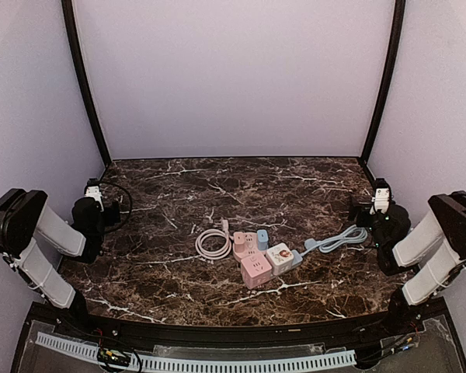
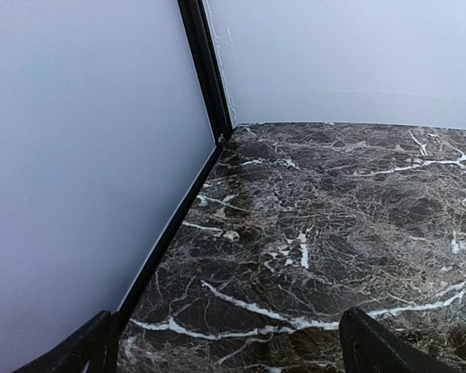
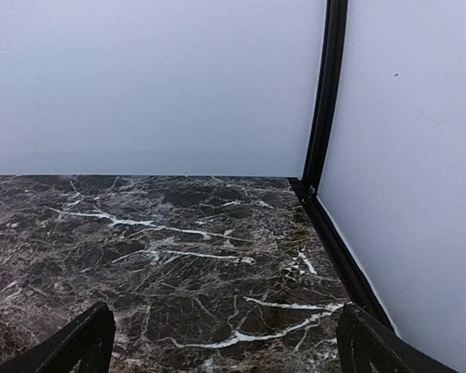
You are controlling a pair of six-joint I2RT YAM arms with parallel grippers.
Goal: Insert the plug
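In the top view a pink socket cube (image 1: pixel 254 268) lies near the table's middle, with a second pink block (image 1: pixel 244 244) and a small blue piece (image 1: pixel 262 239) just behind it. A white cube on a blue-grey base (image 1: pixel 280 257) touches its right side, and its blue-grey cable (image 1: pixel 340 238) runs off to the right. A coiled white cable (image 1: pixel 212 244) ends in a small plug (image 1: pixel 225 226) on the left. My left gripper (image 1: pixel 95 193) (image 2: pixel 233 353) is open at the far left. My right gripper (image 1: pixel 380 197) (image 3: pixel 225 350) is open at the far right. Both wrist views show only bare marble.
The dark marble table (image 1: pixel 171 202) is closed in by pale walls with black corner posts (image 2: pixel 206 70) (image 3: pixel 326 93). A black cable loops beside the left gripper (image 1: pixel 124 203). A white perforated strip (image 1: pixel 217 364) runs along the near edge.
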